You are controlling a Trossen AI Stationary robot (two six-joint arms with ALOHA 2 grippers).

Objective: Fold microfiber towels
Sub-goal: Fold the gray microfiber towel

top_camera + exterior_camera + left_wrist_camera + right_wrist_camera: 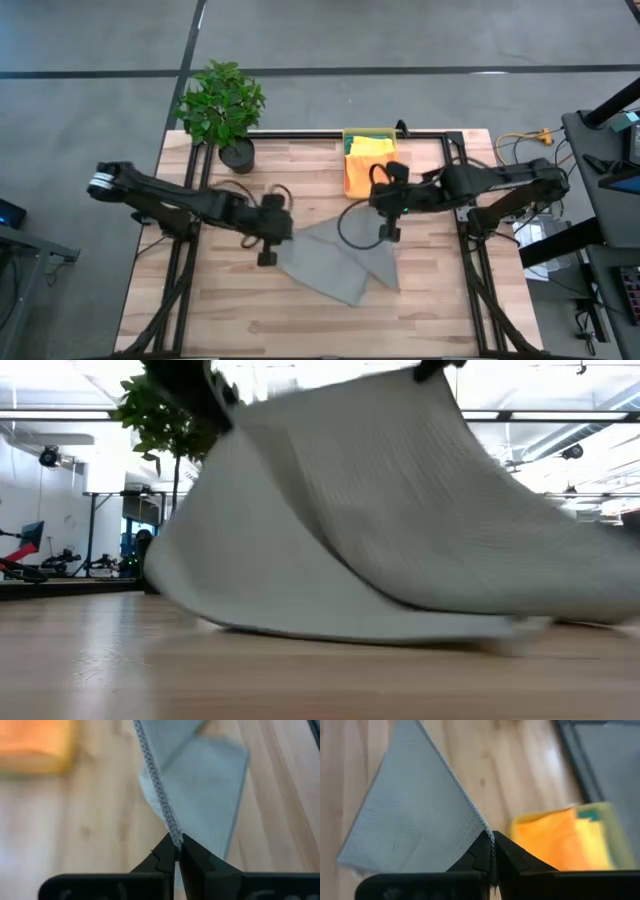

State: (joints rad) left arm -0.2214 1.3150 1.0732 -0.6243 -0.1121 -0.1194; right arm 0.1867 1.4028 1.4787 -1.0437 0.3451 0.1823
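Nearest the low camera lies the pale wooden slatted table (300,680), and on it the light grey microfiber towel (400,520) rises like a tent, its lower edge resting on the wood while its upper part is lifted. From above, the towel (340,262) spreads in front of the rigid yellow plastic bin (368,140), partly doubled over itself, with a pointed flap toward the right. Its weave is fine and ribbed, and a stitched hem runs along the raised edge (157,785).

The left gripper (178,847) has its fingers clamped on the towel's hem at the corner farthest from the bin's right side; the right gripper (492,845) pinches another hemmed corner (465,800), closer to the bin, fingers pressed together on the cloth. An orange folded cloth (360,175) and a yellow cloth (372,148) sit at the bin.

A small green potted plant in a dark pot (222,108) stands well to the bin's left. Around the table is grey floor (90,100); beyond it the low view shows a bright room with ceiling beams (560,420)
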